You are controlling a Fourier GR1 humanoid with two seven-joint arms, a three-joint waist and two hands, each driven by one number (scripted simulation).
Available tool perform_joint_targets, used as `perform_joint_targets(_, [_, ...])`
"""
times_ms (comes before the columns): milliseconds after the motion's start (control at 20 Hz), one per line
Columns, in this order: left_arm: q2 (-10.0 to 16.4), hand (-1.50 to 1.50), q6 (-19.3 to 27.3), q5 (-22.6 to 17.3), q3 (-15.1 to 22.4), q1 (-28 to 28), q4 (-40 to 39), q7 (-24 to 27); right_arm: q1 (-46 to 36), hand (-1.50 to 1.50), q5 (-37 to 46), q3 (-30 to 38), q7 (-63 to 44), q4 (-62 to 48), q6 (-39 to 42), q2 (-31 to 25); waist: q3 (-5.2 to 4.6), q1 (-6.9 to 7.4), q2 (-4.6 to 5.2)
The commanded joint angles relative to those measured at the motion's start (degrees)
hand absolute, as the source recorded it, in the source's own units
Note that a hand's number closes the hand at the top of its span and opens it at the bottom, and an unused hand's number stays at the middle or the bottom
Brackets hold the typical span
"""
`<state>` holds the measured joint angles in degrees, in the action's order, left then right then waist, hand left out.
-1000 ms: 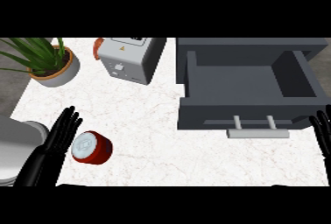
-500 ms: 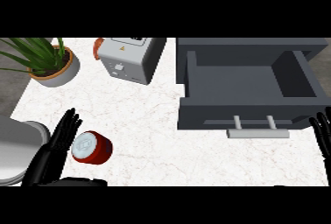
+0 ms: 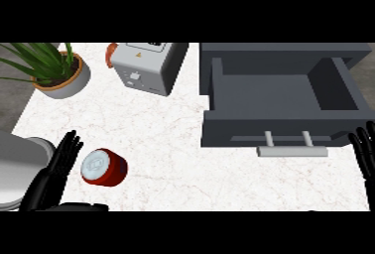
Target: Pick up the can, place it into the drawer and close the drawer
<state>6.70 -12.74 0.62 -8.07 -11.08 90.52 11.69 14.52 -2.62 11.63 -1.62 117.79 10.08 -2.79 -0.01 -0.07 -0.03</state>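
A red can with a silver lid stands on the white marble counter at the lower left. My left hand is open just to the left of it, fingers straight and pointing up; whether they touch the can I cannot tell. The dark grey drawer is pulled open at the upper right, its inside bare, with a pale handle on its front. My right hand shows at the right edge beside the drawer front, open with fingers up.
A potted plant stands at the upper left. A silver toaster sits left of the drawer. A grey rounded object lies at the left edge, behind my left hand.
My left hand has come slightly down and away from the can. The can, drawer and right hand have stayed where they were.
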Motion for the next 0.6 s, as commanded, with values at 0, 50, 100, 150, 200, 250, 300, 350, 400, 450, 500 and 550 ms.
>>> perform_joint_targets(0, [1.9,-1.50,-2.5,-0.9,-2.3,1.1,-5.5,3.2,1.3,-1.50,1.3,-0.3,1.2,-0.3,0.8,0.7,0.01,-0.03,0.00])
perform_joint_targets(50, [0.0,-1.50,-2.2,0.6,-0.1,-3.7,-1.5,5.2,-2.7,-1.50,0.2,1.8,1.5,-4.0,0.0,-0.4,0.01,0.17,0.00])
perform_joint_targets(100, [-0.5,-1.50,-0.8,1.9,0.2,-2.4,-2.9,4.5,2.8,-1.50,2.7,-1.7,3.8,-0.5,0.9,2.2,0.01,0.01,-0.02])
perform_joint_targets(150, [0.6,-1.50,-2.4,1.0,-1.0,-3.7,-3.8,6.7,0.2,-1.50,1.8,-1.0,-0.7,1.1,0.1,1.1,0.00,0.08,-0.01])
perform_joint_targets(200, [-0.6,-1.50,-0.9,2.1,-0.2,0.5,-8.3,6.4,-0.1,-1.50,1.0,-0.1,-2.2,2.0,0.3,0.4,0.00,-0.04,0.00])
perform_joint_targets(250, [0.9,-1.50,-0.1,2.5,-2.1,2.8,-10.7,7.1,-2.8,-1.50,0.7,1.2,1.7,-3.8,-0.1,0.5,0.01,-0.01,0.03])
perform_joint_targets(300, [2.3,-1.50,-2.2,0.0,-3.9,3.8,-12.2,7.2,-4.1,-1.50,0.5,1.6,0.2,-3.7,-0.1,-0.4,0.00,0.02,0.03])
perform_joint_targets(350, [0.1,-1.50,-1.4,2.2,-1.2,0.5,-10.4,8.3,-1.9,-1.50,-1.5,2.3,-1.1,-0.1,1.1,-0.5,0.01,0.00,0.00])
perform_joint_targets(400, [0.9,-1.50,-2.3,1.6,-1.9,-0.6,-9.7,8.9,-0.5,-1.50,1.7,0.1,1.0,-0.8,0.2,1.5,0.01,0.04,-0.01])
perform_joint_targets(450, [0.5,-1.50,-0.5,2.9,-1.8,2.1,-12.6,9.0,-3.1,-1.50,-0.9,2.0,-3.4,0.2,1.1,-1.0,0.00,0.00,0.01])
perform_joint_targets(500, [3.3,-1.50,-3.5,0.1,-4.6,2.1,-14.1,9.5,4.7,-1.50,0.8,-2.1,-0.3,5.0,-0.2,2.7,0.00,-0.20,-0.03])
perform_joint_targets(550, [1.9,-1.50,-1.7,1.9,-2.9,4.0,-13.9,7.7,-1.8,-1.50,1.7,0.7,0.7,-1.7,0.5,0.5,0.01,0.00,0.01])
